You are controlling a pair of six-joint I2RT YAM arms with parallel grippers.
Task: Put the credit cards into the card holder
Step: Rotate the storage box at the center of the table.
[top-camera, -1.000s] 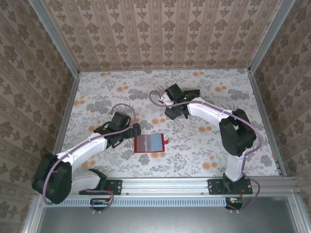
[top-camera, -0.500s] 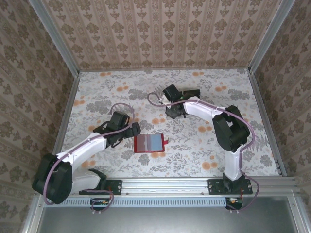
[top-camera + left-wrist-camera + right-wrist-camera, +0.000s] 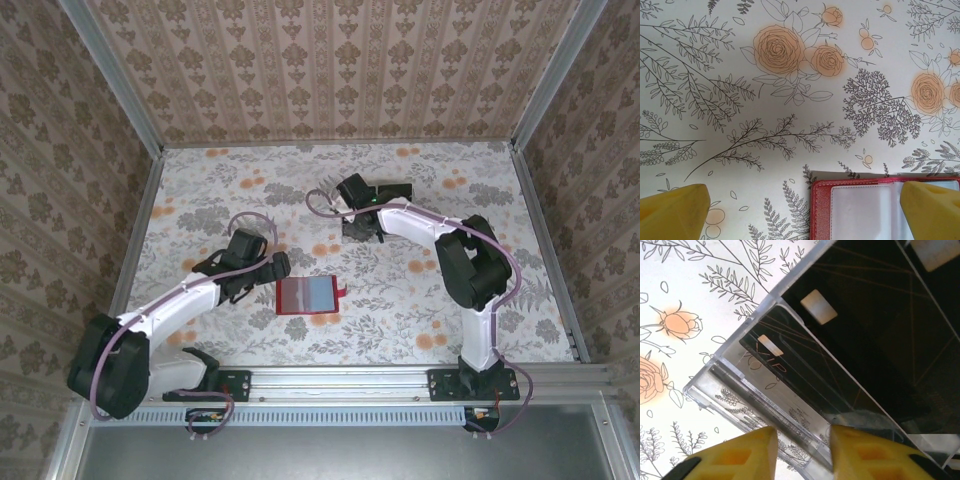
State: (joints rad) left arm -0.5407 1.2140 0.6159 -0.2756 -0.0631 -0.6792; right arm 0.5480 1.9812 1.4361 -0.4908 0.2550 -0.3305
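Note:
The red card holder (image 3: pixel 307 295) lies open on the floral table, its clear pockets up (image 3: pixel 865 210). My left gripper (image 3: pixel 270 268) hangs just left of it, wide open (image 3: pixel 805 210), one yellow finger (image 3: pixel 932 207) over the holder's pocket. The black credit cards (image 3: pixel 865 340) stand tilted in a clear plastic tray (image 3: pixel 735 385) at mid-back (image 3: pixel 392 189). My right gripper (image 3: pixel 362 228) is at the tray's near side. Its jaws (image 3: pixel 804 445) are narrowed but still apart, straddling the tray's clear wall below the front card marked VIP (image 3: pixel 771 356).
Patterned walls and metal rails (image 3: pixel 135 235) enclose the table. Both arm bases sit on the front rail (image 3: pixel 340 382). The right arm's elbow (image 3: pixel 470 265) rises at the right. Bare tablecloth lies between holder and tray (image 3: pixel 330 250).
The right gripper's jaws have closed partway around the tray's edge, and its elbow swung left. The left arm and the card holder have not moved.

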